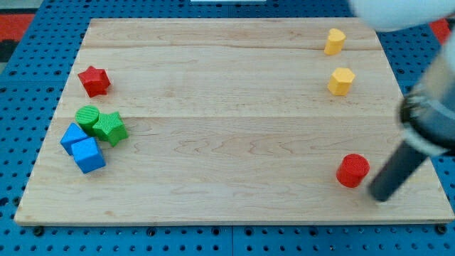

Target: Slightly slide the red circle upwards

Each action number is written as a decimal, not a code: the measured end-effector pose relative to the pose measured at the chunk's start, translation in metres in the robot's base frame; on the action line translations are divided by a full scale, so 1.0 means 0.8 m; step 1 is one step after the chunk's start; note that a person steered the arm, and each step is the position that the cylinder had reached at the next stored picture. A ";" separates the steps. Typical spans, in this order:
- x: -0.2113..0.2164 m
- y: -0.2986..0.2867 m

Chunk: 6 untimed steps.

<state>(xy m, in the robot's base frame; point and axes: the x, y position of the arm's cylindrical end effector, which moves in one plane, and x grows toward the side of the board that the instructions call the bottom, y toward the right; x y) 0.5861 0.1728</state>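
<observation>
The red circle (352,170) lies on the wooden board (234,128) near its bottom right corner. My tip (379,195) rests on the board just to the right of and a little below the red circle, a small gap apart. The dark rod slants up to the view's right from the tip.
A yellow block (335,41) and a yellow hexagon (341,80) sit at the upper right. A red star (94,80) is at the left. A green circle (87,116), a green star (109,128) and two blue blocks (73,136) (88,154) cluster at lower left.
</observation>
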 end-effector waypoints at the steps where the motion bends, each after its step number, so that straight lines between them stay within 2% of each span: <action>1: -0.080 -0.120; 2: -0.112 -0.127; 3: -0.053 -0.144; 4: -0.037 -0.033; 5: -0.046 0.013; 6: -0.075 0.002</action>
